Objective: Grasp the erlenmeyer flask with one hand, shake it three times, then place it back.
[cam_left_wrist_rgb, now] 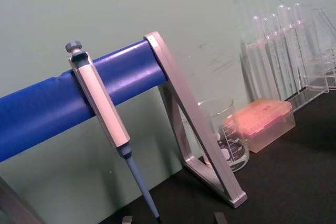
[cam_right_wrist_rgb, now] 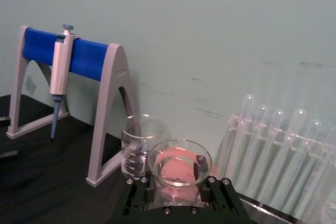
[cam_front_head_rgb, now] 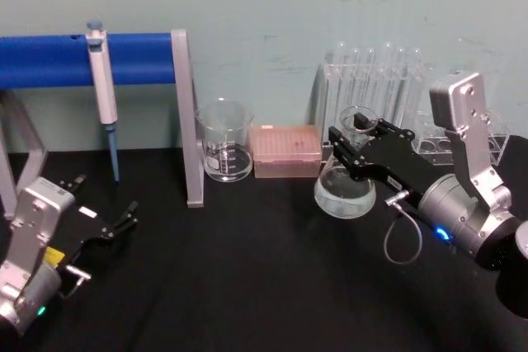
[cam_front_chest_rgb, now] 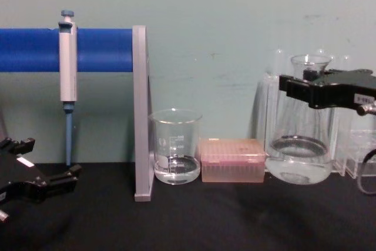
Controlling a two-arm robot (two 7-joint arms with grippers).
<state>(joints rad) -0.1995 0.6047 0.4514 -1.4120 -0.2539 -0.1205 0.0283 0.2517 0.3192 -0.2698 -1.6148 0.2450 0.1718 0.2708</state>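
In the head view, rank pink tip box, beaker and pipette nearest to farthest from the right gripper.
From the right gripper on the erlenmeyer flask:
1. Pink tip box, just left.
2. Beaker, further left.
3. Pipette, far left on the blue stand.

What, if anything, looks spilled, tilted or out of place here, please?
Nothing stands out. The erlenmeyer flask is upright in the right gripper, its liquid inside; the beaker and pipette look in order. The left gripper rests open at the near left.
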